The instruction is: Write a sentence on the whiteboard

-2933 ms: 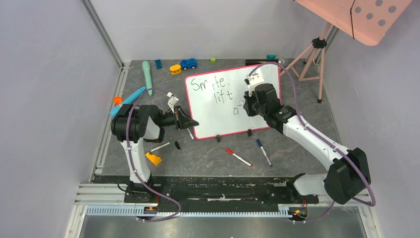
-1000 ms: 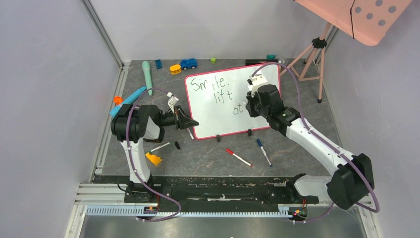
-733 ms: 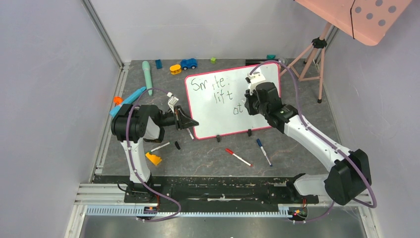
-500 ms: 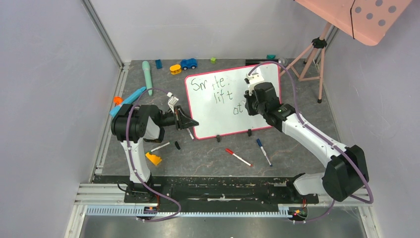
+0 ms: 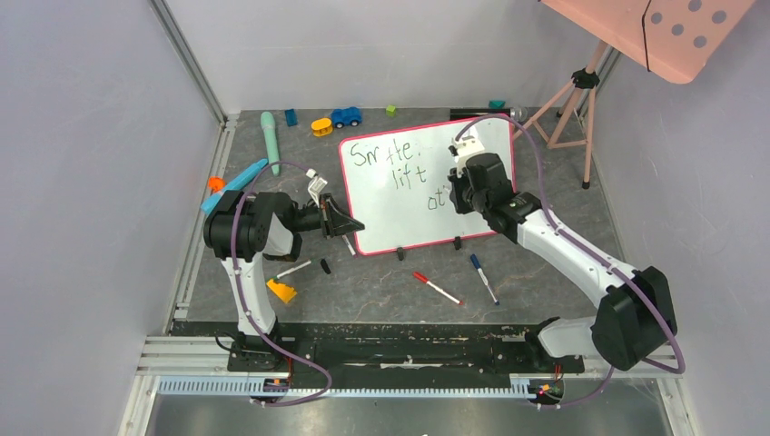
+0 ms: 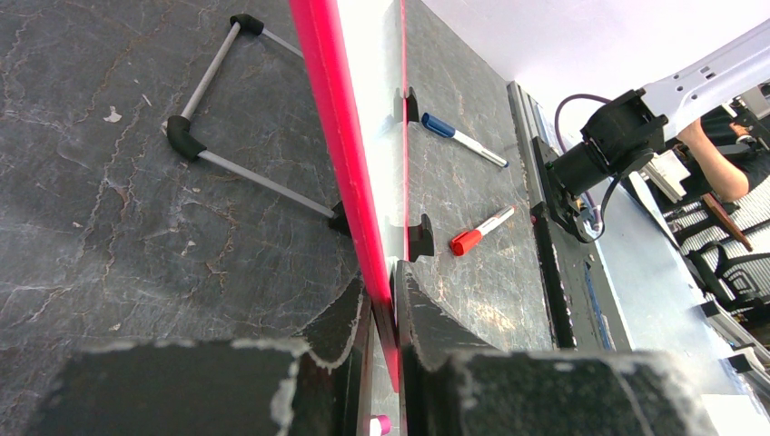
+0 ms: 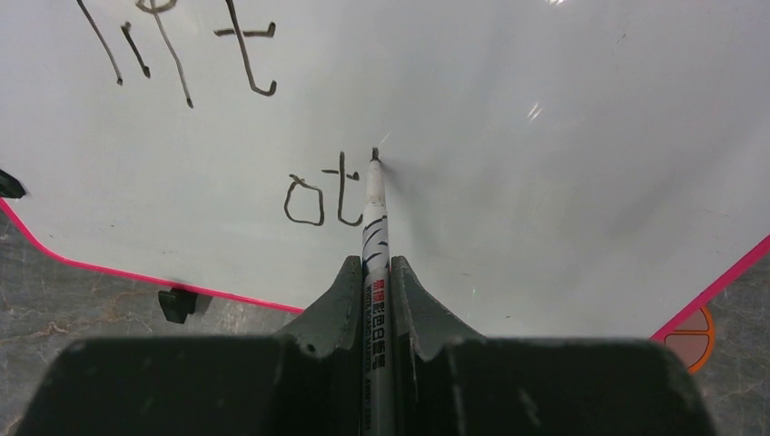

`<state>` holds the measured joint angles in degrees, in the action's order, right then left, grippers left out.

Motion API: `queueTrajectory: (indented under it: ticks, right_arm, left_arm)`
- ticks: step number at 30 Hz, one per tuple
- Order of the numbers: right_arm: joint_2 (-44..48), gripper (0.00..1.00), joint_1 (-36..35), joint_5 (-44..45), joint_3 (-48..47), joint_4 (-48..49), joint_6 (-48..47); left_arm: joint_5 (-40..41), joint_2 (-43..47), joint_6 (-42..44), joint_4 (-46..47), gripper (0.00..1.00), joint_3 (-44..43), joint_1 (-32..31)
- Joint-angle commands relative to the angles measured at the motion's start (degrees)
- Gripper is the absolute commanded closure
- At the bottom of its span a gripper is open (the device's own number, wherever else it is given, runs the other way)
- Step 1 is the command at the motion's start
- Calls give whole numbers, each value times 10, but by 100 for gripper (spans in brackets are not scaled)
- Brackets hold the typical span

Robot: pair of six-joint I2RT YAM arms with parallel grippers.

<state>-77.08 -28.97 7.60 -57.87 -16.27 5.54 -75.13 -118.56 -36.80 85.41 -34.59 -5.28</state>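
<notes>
The large glossy white rectangular whiteboard with thin pink-red frame (image 5: 390, 218) is found standing near the centre of the dark grey mottled table (image 5: 381, 300); its frame is pinched at the 7 o'clock corner by the left gripper (image 6: 381, 291), whose jaws are pressed onto the pink-red edge from both sides. The sentence in thin black handwritten marker strokes (image 5: 381, 153) is recorded in staggered lines, begun at the board's 10 o'clock and stepped down toward 4 o'clock; the lowest letters read "ot". The right gripper (image 7: 372, 268) is closed tightly on a slim white marker with black print (image 7: 373, 218); its tip is set against the board, just at 3 o'clock of those letters. A red-capped white pen (image 5: 437, 288) and a blue-capped white pen (image 5: 484, 278) are noted lying on the table at the board's 6 o'clock.
</notes>
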Motion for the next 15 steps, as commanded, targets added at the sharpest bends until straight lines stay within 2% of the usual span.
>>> queueTrajectory:
  ticks: [1,8,15]
  right_arm:
    - [21,100,3,-3,29,8,6]
    - [36,100,3,-10,61,13,15]
    - [24,100,4,-6,31,12,6]
  left_arm:
    - [-21,-10,51,38,86,4,-5]
    - [-21,-10,51,38,86,4,-5]
    - [-21,-11,51,39,86,5,-5]
